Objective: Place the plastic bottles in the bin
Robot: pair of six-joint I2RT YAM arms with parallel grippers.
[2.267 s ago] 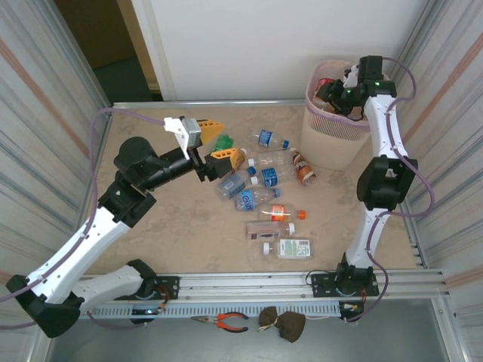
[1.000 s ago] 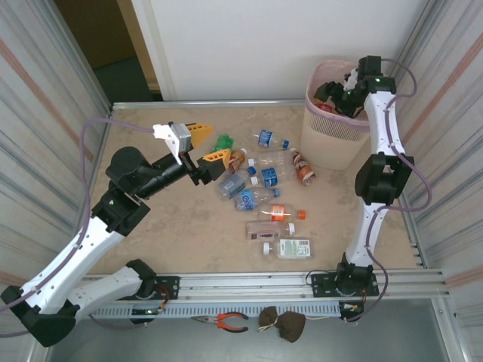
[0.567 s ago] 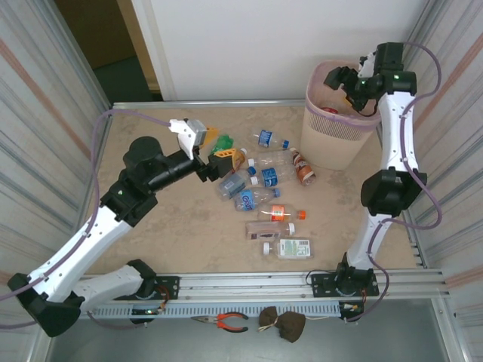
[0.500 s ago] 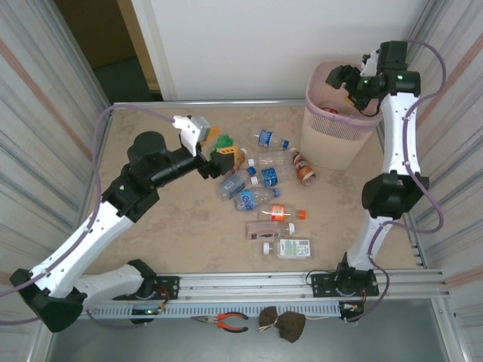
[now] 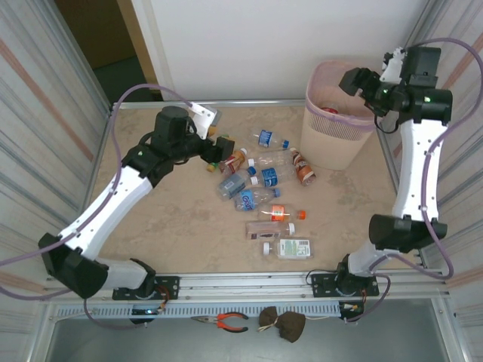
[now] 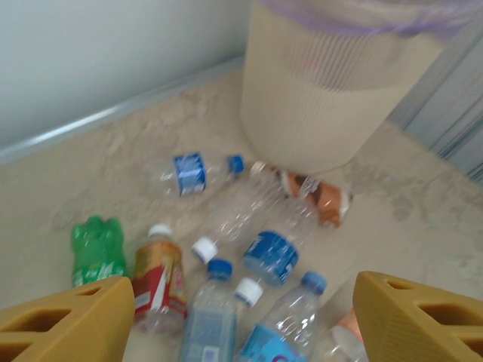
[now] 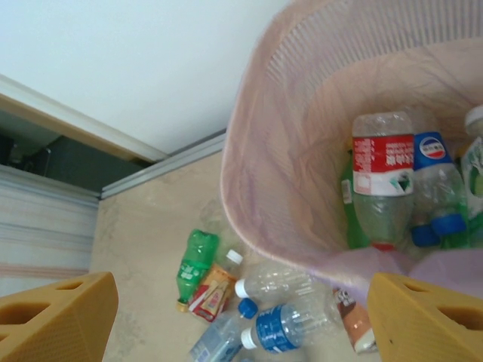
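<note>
The left fingers (image 6: pixel 68 324) stand wide apart with nothing between them, hanging above the far left end of a scatter of plastic bottles (image 5: pixel 260 197) lying on the surface (image 5: pixel 173 219). Below them, in the left wrist view, lie a green bottle (image 6: pixel 96 249), a white-capped bottle with a red and yellow label (image 6: pixel 158 279) just beside it, and several clear bottles with blue caps and blue labels, one of them (image 6: pixel 189 172) lying farther back. A brown bottle (image 6: pixel 324 200) rests against the foot of the bin (image 6: pixel 332 98). The right fingers (image 7: pixel 53 317) are likewise spread and empty, held high over the bin's rim (image 7: pixel 249 151). Inside the bin lie a clear bottle with a red label (image 7: pixel 381 173), a blue-labelled bottle (image 7: pixel 434 181) touching it, and green ones partly hidden under them. In the top view the bin stands at the far right corner of the surface, the loose bottles to its left and front.
</note>
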